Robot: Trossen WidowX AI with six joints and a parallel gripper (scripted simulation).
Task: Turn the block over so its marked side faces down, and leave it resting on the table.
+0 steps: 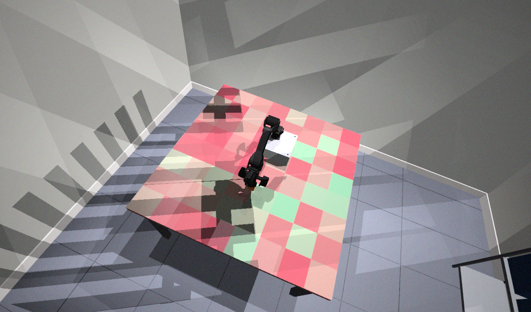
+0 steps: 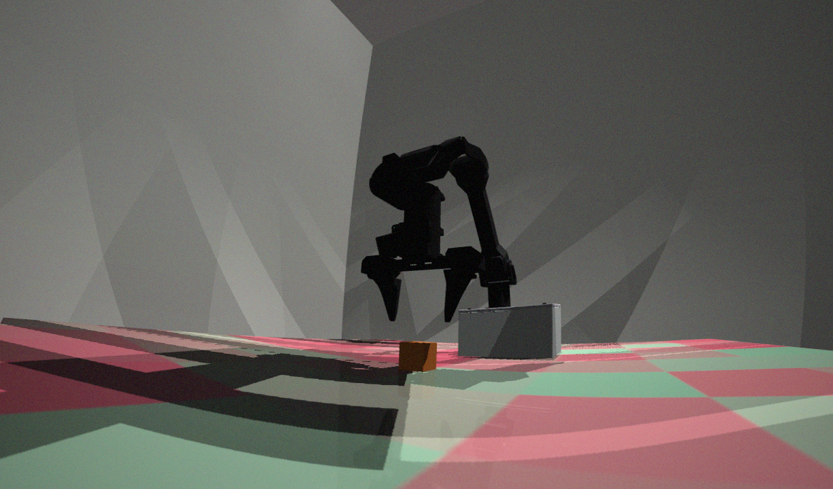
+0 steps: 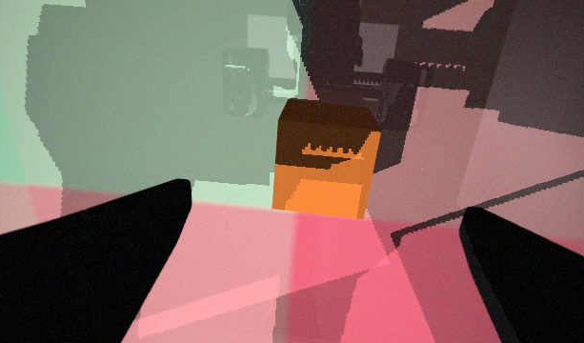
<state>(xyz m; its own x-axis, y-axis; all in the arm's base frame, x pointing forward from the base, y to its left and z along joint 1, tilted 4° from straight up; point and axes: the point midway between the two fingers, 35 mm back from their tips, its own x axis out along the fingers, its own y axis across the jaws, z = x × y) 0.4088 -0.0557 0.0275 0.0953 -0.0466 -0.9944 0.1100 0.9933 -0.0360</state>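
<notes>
Currently we find the orange block resting on the counter, below the wide-open, empty gripper. No mark is discernible; we cannot confirm the turn or what remains.

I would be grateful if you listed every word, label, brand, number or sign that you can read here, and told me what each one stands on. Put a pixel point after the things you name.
There is no readable text in any view.
Orange block (image 1: pixel 252 189) (image 2: pixel 416 356) (image 3: pixel 324 164): no lettering or number on the faces in view.
Arm (image 1: pixel 264 141) (image 2: pixel 481 212): small pale marks above the claw (image 2: pixel 420 320) in the exterior view, too small to read.
White box (image 1: pixel 283 144) (image 2: pixel 507 333): nothing legible.
</notes>
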